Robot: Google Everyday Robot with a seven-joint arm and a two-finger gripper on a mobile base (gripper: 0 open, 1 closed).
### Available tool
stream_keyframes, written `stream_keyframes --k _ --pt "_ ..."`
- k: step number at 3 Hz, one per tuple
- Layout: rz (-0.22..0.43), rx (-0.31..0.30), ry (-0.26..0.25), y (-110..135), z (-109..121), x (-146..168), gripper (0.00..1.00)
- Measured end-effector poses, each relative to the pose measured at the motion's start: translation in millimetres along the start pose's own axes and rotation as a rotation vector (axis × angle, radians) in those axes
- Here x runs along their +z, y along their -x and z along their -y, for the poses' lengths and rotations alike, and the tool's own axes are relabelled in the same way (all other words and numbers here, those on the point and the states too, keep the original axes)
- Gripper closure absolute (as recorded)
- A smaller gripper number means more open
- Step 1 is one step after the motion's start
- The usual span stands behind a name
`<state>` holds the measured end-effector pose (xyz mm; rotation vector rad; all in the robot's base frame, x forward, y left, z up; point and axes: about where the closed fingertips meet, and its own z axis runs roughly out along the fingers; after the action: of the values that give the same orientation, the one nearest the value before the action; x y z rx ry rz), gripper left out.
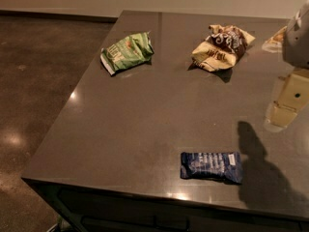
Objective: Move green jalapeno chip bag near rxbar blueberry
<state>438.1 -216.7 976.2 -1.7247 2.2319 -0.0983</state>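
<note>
table (145,124): dark grey, glossy, beside a brown floor (38,81)
green bag (126,52): crumpled, far left part, well apart from the bar
bar (211,166): flat, near the front edge (pale patch at right end)
tan bag (222,46): far right part
gripper (284,108): right edge, above the table, touching nothing; open

Tan-brown snack bag (222,46), crumpled, far side of dark tbl (145,124).
</note>
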Motion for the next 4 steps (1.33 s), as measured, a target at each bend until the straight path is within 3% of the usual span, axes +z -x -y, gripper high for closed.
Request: stream_keyframes --k 2,3,4 --pt "0.007 -0.005 0.007 2 1 -1 0.00" --pt "0.078 -0.052 0.063 54 14 23 0.00" --pt "0.131 -0.059 0.073 90 26 37 0.00"
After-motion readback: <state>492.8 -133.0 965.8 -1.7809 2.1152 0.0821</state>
